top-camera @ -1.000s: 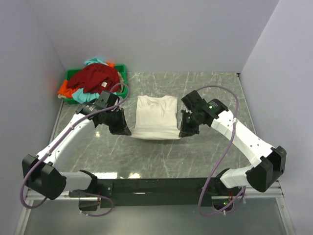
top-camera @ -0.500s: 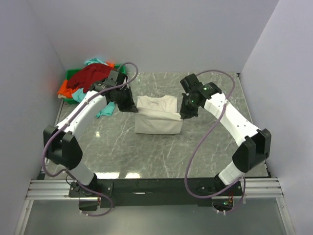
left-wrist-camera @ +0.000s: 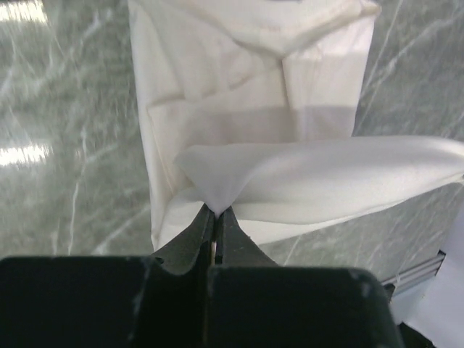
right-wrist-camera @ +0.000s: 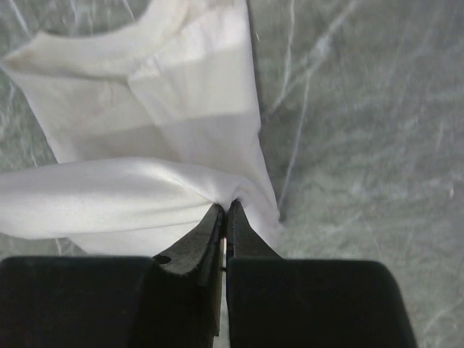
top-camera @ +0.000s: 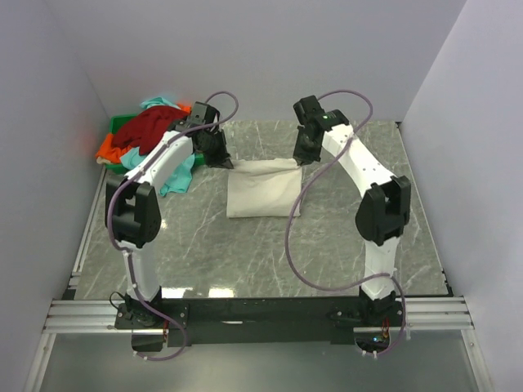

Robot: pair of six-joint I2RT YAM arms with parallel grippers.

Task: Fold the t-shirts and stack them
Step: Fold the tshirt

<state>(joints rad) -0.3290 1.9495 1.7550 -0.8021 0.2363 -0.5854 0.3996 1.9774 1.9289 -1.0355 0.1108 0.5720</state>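
Observation:
A cream-white t-shirt (top-camera: 263, 192) lies on the marble table, its near hem folded over toward the back. My left gripper (top-camera: 225, 162) is shut on the hem's left corner (left-wrist-camera: 214, 190), and my right gripper (top-camera: 299, 160) is shut on the right corner (right-wrist-camera: 233, 190). Between them the lifted edge stretches above the shirt's far end. In the left wrist view the left gripper (left-wrist-camera: 217, 212) pinches a peak of cloth; the right gripper (right-wrist-camera: 225, 206) does the same in its own view. Dark red (top-camera: 152, 124), teal (top-camera: 176, 176) and orange (top-camera: 107, 149) t-shirts are heaped at the back left.
A green plastic bin (top-camera: 120, 123) holds the heap in the back left corner, beside the left wall. The teal cloth spills out of it onto the table (top-camera: 343, 237). Both arms reach far forward, their cables looping above them. The back wall stands just behind the grippers.
Both grippers carried the cream-white shirt's near hem from the front edge over the shirt to its far end, folding it in half. The arms stretched out toward the back wall.

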